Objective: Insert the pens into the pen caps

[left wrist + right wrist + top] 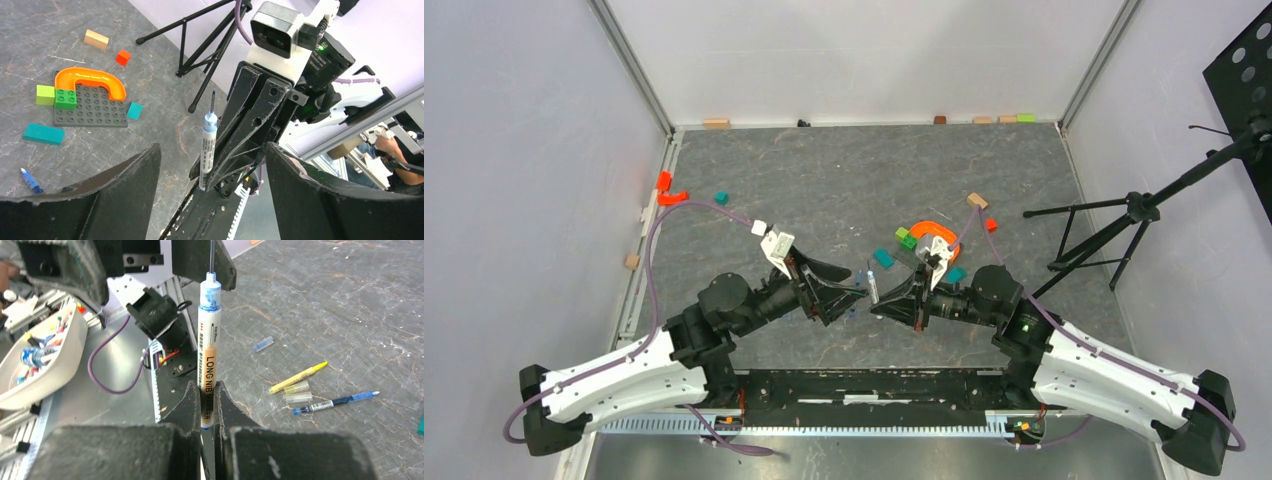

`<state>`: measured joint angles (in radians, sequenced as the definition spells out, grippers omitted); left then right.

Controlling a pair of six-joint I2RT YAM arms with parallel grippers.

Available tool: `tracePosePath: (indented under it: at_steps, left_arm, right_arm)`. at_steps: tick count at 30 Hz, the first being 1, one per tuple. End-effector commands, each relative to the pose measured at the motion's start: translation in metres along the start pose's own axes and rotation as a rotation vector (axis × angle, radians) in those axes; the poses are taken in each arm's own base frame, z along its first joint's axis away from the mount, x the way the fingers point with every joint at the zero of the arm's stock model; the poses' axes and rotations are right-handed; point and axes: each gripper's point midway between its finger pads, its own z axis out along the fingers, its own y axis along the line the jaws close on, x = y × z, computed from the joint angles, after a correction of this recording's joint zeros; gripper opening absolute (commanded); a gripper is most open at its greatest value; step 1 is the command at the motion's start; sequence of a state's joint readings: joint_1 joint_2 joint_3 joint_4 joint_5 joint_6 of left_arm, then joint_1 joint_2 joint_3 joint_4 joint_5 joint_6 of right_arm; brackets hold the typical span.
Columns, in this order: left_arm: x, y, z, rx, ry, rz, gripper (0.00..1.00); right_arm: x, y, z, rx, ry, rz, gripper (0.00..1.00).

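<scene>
My right gripper [206, 390] is shut on the lower end of a white-barrelled pen with blue ends [207, 350]. It holds the pen upright above the table, long thin nib pointing up. In the top view the two grippers meet mid-table, right [881, 293] and left [852, 293], with the pen [872, 287] between. My left gripper [212, 150] is open wide and empty, its fingers either side of the pen [207, 150] without touching it. On the table lie a pale yellow pen [297, 377], a blue pen [335, 402], two clear-grey caps [296, 392] and a bluish-grey cap [263, 344].
A grey brick plate with an orange arch [90, 82] and green blocks lies beyond, with teal blocks [43, 134] around it. A black tripod [1124, 225] stands at the right. A white bin [40, 360] sits off the table's near edge. A small blue pen end [31, 181] shows beside my left finger.
</scene>
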<state>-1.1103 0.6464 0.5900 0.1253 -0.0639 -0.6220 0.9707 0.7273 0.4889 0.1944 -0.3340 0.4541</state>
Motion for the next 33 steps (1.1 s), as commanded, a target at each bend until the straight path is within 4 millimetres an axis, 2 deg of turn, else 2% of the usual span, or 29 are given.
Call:
tracePosePath:
  at_steps: [1,7,11,14,16,20,23,24,25,26,27,29,30,33]
  left_arm:
    - [-0.005,-0.011,-0.007,0.043,0.029,0.079,0.78]
    - [0.002,-0.01,0.006,0.042,0.048,0.067,0.65]
    - [0.01,-0.021,0.016,0.109,0.079,0.053,0.6]
    - [0.009,-0.032,0.021,0.159,0.075,0.031,0.52]
    - [0.009,-0.031,0.025,0.151,0.076,0.027,0.43]
    - [0.009,-0.027,0.026,0.132,0.069,0.02,0.32]
    - [0.01,-0.028,0.024,0.142,0.064,0.012,0.29]
    - [0.009,-0.03,0.024,0.151,0.061,0.011,0.26]
    - [0.009,-0.031,0.023,0.159,0.061,0.011,0.1]
    - [0.008,-0.03,0.024,0.151,0.055,0.008,0.03]
    - [0.007,-0.027,0.024,0.137,0.048,-0.003,0.02]
    - [0.004,-0.022,0.023,0.114,0.012,-0.026,0.02]
    - [0.002,-0.02,0.022,0.113,-0.009,-0.037,0.02]
    - [-0.003,-0.022,0.019,0.132,-0.053,-0.067,0.02]
  right_arm:
    - [-0.016,0.023,-0.004,-0.108,0.007,-0.112,0.0]
    - [-0.022,0.031,-0.002,-0.149,0.005,-0.115,0.0]
    - [-0.019,0.033,-0.001,-0.16,0.017,-0.108,0.0]
    - [-0.018,0.032,-0.001,-0.158,0.018,-0.102,0.0]
    - [-0.015,0.033,-0.002,-0.166,0.022,-0.098,0.0]
    - [-0.013,0.034,-0.004,-0.173,0.025,-0.102,0.0]
    - [-0.012,0.034,-0.005,-0.176,0.03,-0.107,0.0]
    - [-0.012,0.034,-0.006,-0.174,0.031,-0.107,0.0]
    - [-0.012,0.034,-0.006,-0.174,0.031,-0.108,0.0]
    - [-0.012,0.034,-0.006,-0.175,0.032,-0.109,0.02]
    - [-0.012,0.035,-0.006,-0.178,0.03,-0.111,0.16]
    - [-0.013,0.036,-0.006,-0.182,0.025,-0.114,0.51]
    - [-0.015,0.036,-0.006,-0.182,0.013,-0.116,0.61]
    - [-0.02,0.037,-0.005,-0.187,-0.021,-0.111,0.64]
